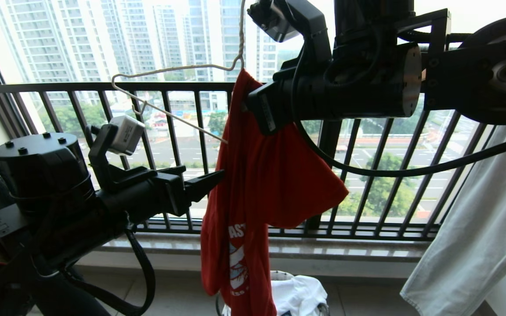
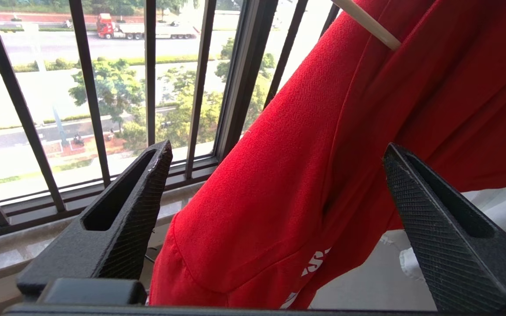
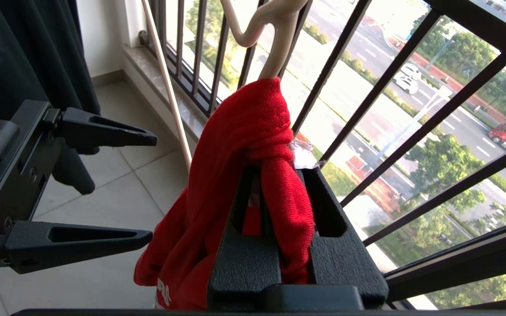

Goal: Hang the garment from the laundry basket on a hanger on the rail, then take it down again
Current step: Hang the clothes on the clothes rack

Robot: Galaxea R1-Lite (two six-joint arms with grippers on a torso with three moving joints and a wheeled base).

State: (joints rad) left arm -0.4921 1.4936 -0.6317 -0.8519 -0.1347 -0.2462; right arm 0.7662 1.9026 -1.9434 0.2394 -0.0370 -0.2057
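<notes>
The red T-shirt [image 1: 253,184] hangs lengthwise straight down, bunched at the hanger [image 1: 169,70] neck, pinched there by the right gripper [image 3: 275,175]. The left gripper [image 2: 275,175] gapes beside it, window railing [image 1: 367,145] behind, laundry basket [image 1: 297,294] below.

white lettering is seen on the red t-shirt [image 1: 253,193]: "ast" is read in the head view, "st" in the left wrist view; the rest is folded away. nothing else can be read.
</notes>
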